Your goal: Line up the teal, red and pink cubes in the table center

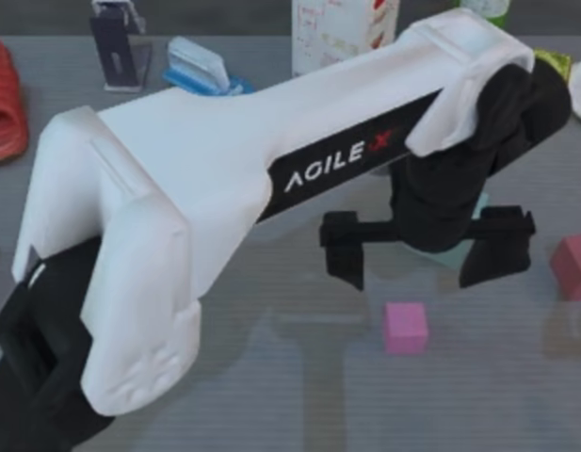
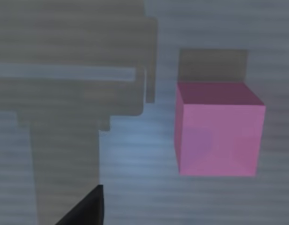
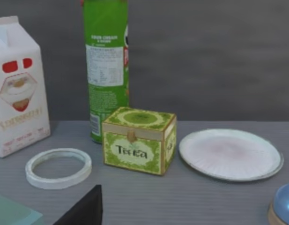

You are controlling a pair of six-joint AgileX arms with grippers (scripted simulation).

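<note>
Top view: left gripper (image 1: 427,252) spread wide above the table (image 1: 271,395), a sliver of the teal cube (image 1: 452,256) between its fingers. Pink cube (image 1: 405,327) sits just nearer the camera; red cube (image 1: 574,266) at the right edge. Advice: descend squarely, centred on teal.

Left wrist view: pink cube only (teal hidden).

Right wrist view: background clutter; right gripper's opening cannot be told.
</note>
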